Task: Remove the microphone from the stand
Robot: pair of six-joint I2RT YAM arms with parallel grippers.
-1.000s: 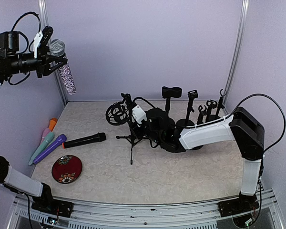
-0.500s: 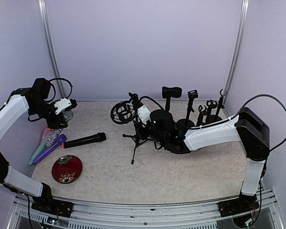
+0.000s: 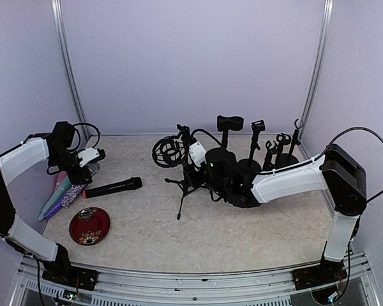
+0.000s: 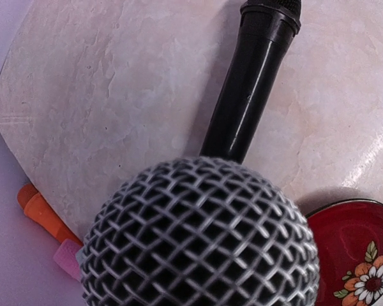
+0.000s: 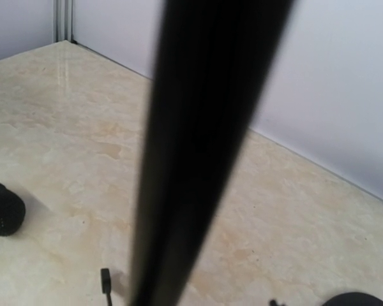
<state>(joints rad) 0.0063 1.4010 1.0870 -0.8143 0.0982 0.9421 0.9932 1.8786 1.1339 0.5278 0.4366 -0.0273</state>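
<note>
The microphone (image 3: 72,192), with a silver mesh head and a glittery body, slants down at the table's left edge, and my left gripper (image 3: 84,164) is shut on it just below the head. The mesh head (image 4: 201,236) fills the lower part of the left wrist view and hides the fingers. The stand (image 3: 182,185), a black tripod with an empty round shock mount (image 3: 168,153), stands mid-table. My right gripper (image 3: 191,167) is shut on its pole, which crosses the right wrist view as a blurred dark bar (image 5: 198,159).
A black microphone (image 3: 113,187) lies right of the held one, and a red flowered plate (image 3: 89,225) sits nearer the front. Teal and purple microphones (image 3: 56,196) lie against the left wall. Several black stands (image 3: 277,150) crowd the back right.
My left arm has swung down from high on the left, bringing the microphone to the table beside the coloured ones. The right gripper and the stand have shifted slightly right.
</note>
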